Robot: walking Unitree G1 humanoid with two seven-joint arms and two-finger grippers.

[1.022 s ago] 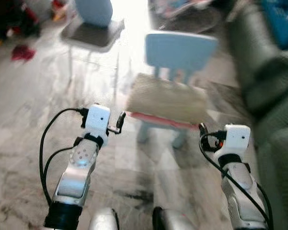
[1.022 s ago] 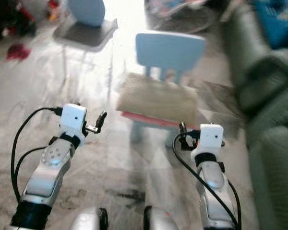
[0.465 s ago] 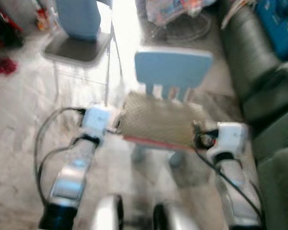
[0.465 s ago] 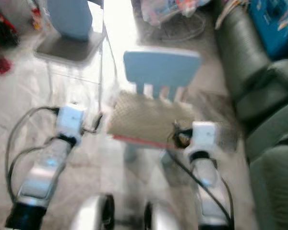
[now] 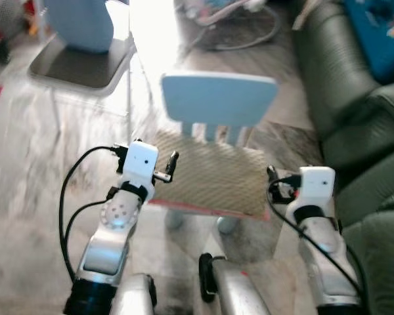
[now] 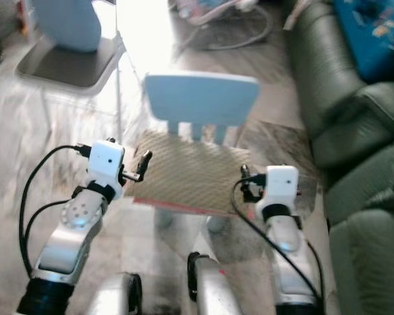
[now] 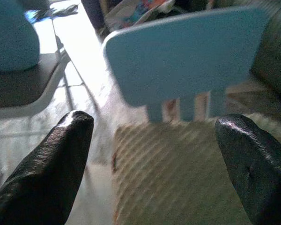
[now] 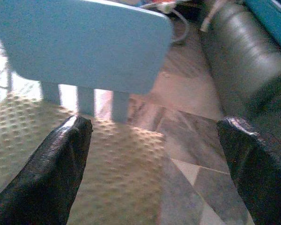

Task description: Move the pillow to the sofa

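Tan pillow (image 5: 210, 180) lies on small blue chair (image 5: 218, 98). Left end effector (image 7: 154, 154) and right end effector (image 8: 154, 159) flank it, fingers spread, gripping nothing.

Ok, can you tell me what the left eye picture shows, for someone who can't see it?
A flat tan woven pillow lies on a small light-blue chair. The robot's left gripper and right gripper flank it, without holding it. A dark green sofa stands on the right.
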